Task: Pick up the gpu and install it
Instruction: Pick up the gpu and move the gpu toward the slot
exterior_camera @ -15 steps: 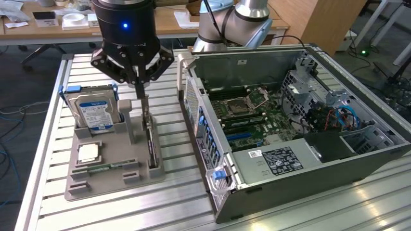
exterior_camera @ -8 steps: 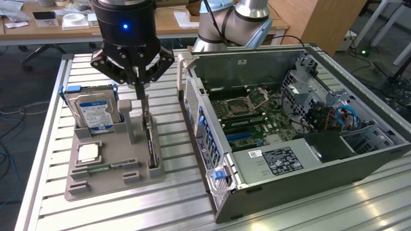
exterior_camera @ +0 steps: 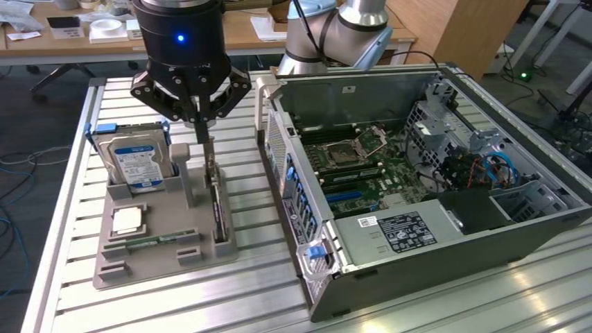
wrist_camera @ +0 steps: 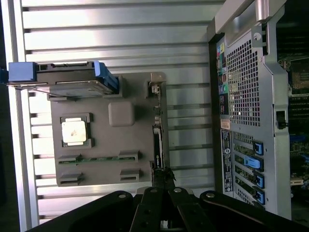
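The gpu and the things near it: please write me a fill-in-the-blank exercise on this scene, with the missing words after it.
1. The gripper is shut on the upper edge of the ____, which stands on edge in the gray holder.
2. The hard drive sits in a ____ caddy.
3. The computer case lies on the exterior view's ____ of the gray holder.
Missing words: gpu; blue; right.

ribbed shiny metal table (exterior_camera: 185, 305), matt grey plastic tray (exterior_camera: 157, 267)
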